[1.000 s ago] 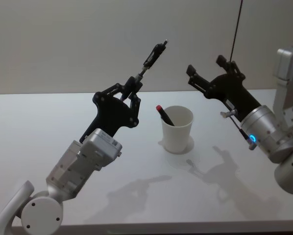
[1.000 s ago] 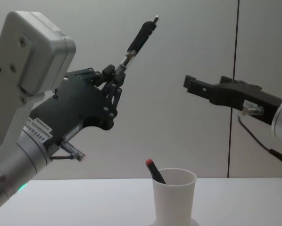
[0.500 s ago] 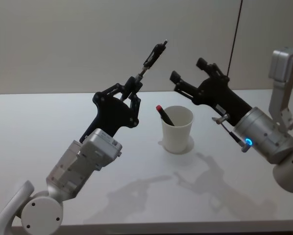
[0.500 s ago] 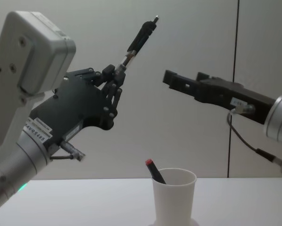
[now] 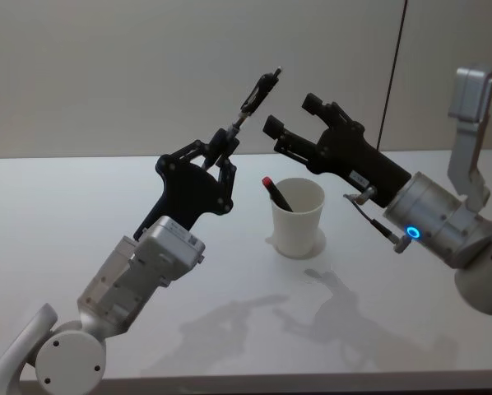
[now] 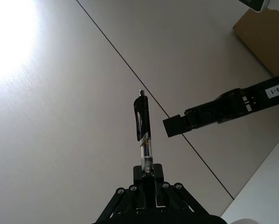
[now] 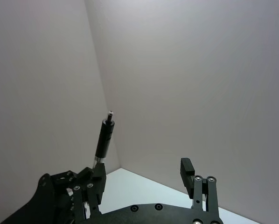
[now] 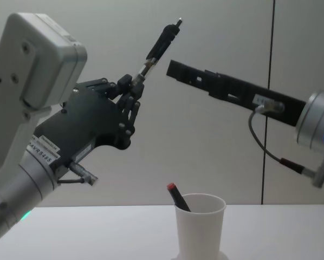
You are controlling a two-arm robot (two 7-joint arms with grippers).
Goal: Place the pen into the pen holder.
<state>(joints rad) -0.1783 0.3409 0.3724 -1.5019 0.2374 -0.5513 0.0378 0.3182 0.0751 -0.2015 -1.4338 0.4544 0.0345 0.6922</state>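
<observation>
**Pen held aloft, right tool lined up to take it**

Nearest, the left arm rises from the near left corner of the desk (image 5: pixel 57 206) and slants up and to the right. Its forearm ends in the left tool (image 5: pixel 224 146), which is clamped narrow on the lower end of the pen (image 5: pixel 255 93). The pen sticks up and to the right, high above the desk.

Towards the middle of the desk stands the pen holder (image 5: pixel 298 220), upright, to the right of the left tool and below the raised pen. A red-capped pen (image 5: pixel 270 187) already leans inside it.

Farther back, the right arm reaches in from the right, level and pointing left. The right tool (image 5: pixel 290 113) is spread wide, and one finger is just beside the pen's black barrel without touching it.

The step in hand looks like a handover or regrasp in the air, with placing not yet begun. The next move probably calls for the right tool to bring its spread fingers around the barrel. It would close before the left tool lets go, then tip the pen down over the holder's mouth.
</observation>
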